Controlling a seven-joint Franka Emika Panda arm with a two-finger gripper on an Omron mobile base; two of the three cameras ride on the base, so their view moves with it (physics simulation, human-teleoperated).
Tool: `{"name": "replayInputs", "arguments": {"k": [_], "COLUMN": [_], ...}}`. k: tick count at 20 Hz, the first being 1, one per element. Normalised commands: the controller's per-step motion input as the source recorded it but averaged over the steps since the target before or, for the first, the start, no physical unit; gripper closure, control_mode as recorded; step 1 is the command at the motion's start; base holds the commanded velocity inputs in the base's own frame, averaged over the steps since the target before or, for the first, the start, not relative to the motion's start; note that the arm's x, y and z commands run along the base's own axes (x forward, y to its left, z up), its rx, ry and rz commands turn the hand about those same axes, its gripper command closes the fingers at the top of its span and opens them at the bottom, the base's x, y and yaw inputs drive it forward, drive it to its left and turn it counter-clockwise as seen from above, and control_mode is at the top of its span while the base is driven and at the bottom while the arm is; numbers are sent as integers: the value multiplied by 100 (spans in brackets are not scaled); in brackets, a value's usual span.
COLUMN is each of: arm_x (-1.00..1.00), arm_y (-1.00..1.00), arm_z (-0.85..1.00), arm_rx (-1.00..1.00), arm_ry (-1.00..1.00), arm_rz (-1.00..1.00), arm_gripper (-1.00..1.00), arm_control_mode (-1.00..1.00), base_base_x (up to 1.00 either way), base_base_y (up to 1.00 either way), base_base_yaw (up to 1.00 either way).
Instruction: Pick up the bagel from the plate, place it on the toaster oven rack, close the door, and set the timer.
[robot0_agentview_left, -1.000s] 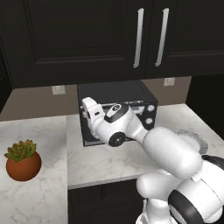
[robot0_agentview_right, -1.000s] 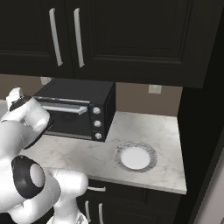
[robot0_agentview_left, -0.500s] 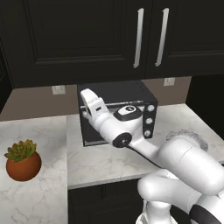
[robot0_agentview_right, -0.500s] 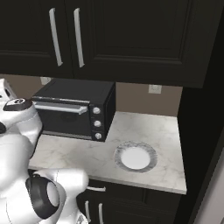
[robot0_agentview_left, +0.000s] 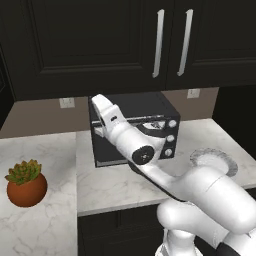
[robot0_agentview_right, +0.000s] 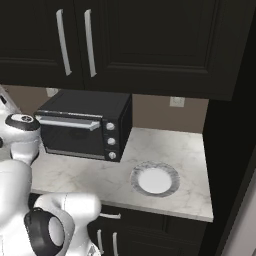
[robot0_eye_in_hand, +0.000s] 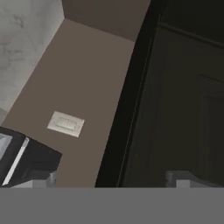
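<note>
- A marble surface (robot0_agentview_right: 165, 150) runs under dark wall cabinets (robot0_agentview_right: 150, 45), with a brown back wall.
- The arm (robot0_agentview_left: 135, 145) rises in front of the toaster oven (robot0_agentview_right: 85, 131); its pincer (robot0_eye_in_hand: 109, 177) stands open, empty, aimed at the wall and a wall socket (robot0_eye_in_hand: 66, 124).
- The door (robot0_agentview_right: 70, 137) is shut.
- The plate (robot0_agentview_right: 154, 180) lies right of the oven, no bagel on it.
- A potted plant (robot0_agentview_left: 26, 182) stands far left.

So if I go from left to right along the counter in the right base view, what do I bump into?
Robot arm → black toaster oven, door shut → its three knobs → white plate with nothing on it → dark tall cabinet side.
</note>
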Motion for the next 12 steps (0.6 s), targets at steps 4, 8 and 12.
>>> {"name": "replayInputs", "arguments": {"k": [4,8,12], "arm_x": [-97,-100,-89], "arm_y": [-19,-36,-28], "arm_z": [9,18,75], "arm_rx": [9,14,17], "arm_ry": [19,22,11], "arm_rz": [-2,-8,-14], "arm_gripper": [-100,-100,-100], "arm_control_mode": [-100,-100,-100], "base_base_x": [0,0,0], "base_base_y": [0,0,0], "base_base_yaw": [0,0,0]}}
